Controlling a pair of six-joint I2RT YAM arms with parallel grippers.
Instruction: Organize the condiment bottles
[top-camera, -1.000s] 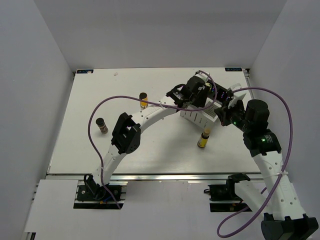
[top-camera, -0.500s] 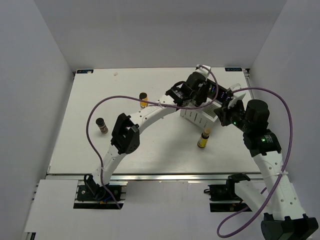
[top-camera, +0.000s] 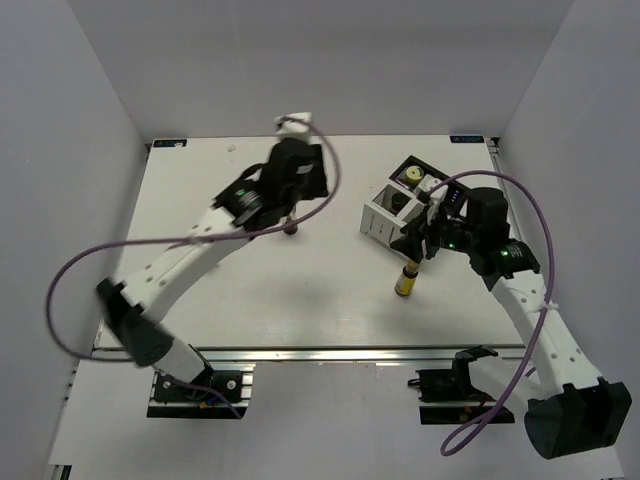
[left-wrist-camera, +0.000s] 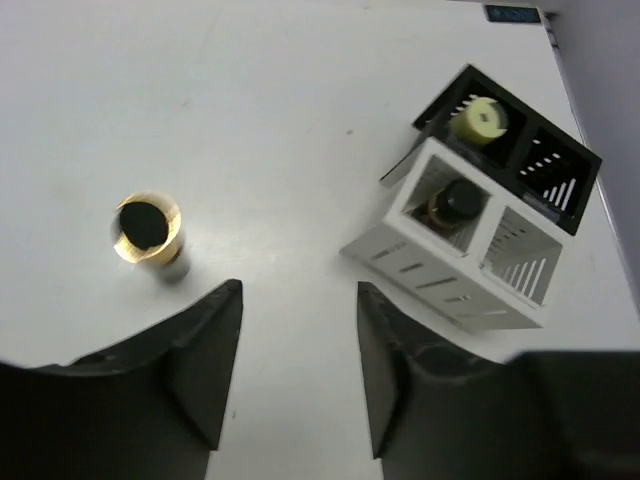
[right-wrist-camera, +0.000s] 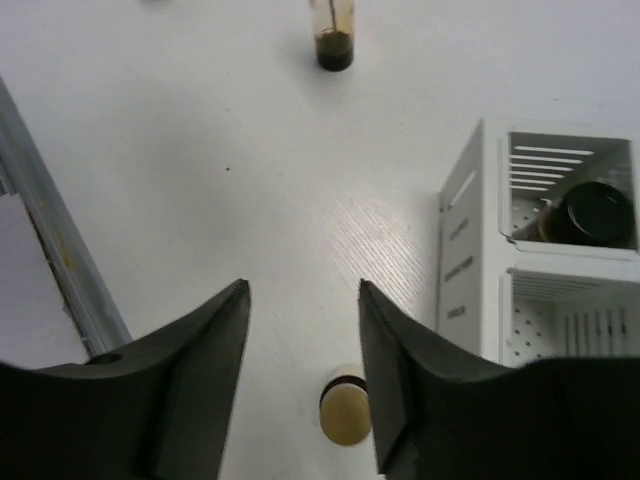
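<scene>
Left gripper (left-wrist-camera: 298, 290) is held wide open and nothing is gripped. Ahead of it and off to its left, a yellow bottle with a black cap (left-wrist-camera: 147, 228) is seen standing on the table (left-wrist-camera: 280, 100). Ahead to its right, a dark-capped bottle (left-wrist-camera: 455, 203) is seen in the white rack (left-wrist-camera: 440, 275). A cream jar (left-wrist-camera: 480, 120) is seen in the black box (left-wrist-camera: 575, 165) just behind. Right gripper (right-wrist-camera: 303, 290) is spread wide too, and an amber bottle (right-wrist-camera: 345, 415) is seen below, between its fingers.
</scene>
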